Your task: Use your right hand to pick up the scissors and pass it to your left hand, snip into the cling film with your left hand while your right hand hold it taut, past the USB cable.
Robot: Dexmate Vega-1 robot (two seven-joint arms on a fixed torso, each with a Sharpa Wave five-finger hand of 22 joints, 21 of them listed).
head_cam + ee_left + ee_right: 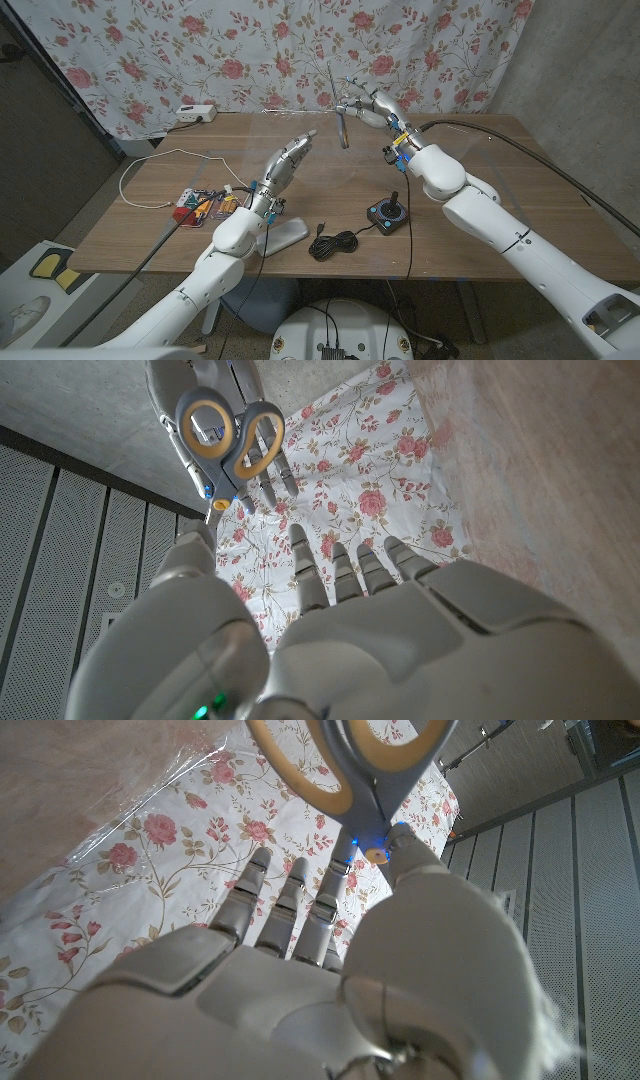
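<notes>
White rounded arms (480,215), silver-grey segmented fingers (345,575), black cables.

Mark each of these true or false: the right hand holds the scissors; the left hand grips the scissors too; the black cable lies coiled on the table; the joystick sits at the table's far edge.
1. The right hand holds the scissors. True.
2. The left hand grips the scissors too. False: it is open and apart from them.
3. The black cable lies coiled on the table. True.
4. The joystick sits at the table's far edge. False: it stands near the front edge, beside the cable.
</notes>
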